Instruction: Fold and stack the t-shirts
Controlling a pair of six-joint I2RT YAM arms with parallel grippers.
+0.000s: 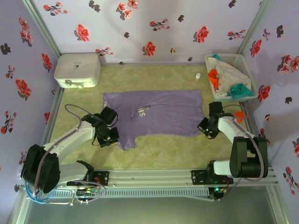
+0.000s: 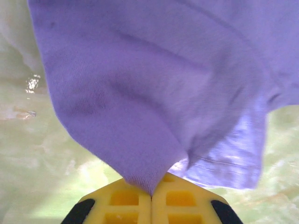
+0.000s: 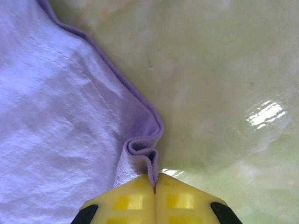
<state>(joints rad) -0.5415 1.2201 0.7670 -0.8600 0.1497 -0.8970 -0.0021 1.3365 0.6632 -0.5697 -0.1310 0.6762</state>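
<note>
Since both pincers sit at the near edge of the purple shirt [image 1: 159,109], I read this as the start of a fold away from me: left gripper [image 2: 151,195] pressed together on a bunched point of cloth by the sleeve, right gripper [image 3: 154,178] pinching a curled hem corner. Shirt lies flat mid-table, lettering up. Other shirts [image 1: 228,79] heaped in the basket [image 1: 238,58], far right. Table [image 1: 163,154] glossy pale green, slick-looking. Floral walls [image 1: 154,28] on three sides; white box [image 1: 77,70] far left.
</note>
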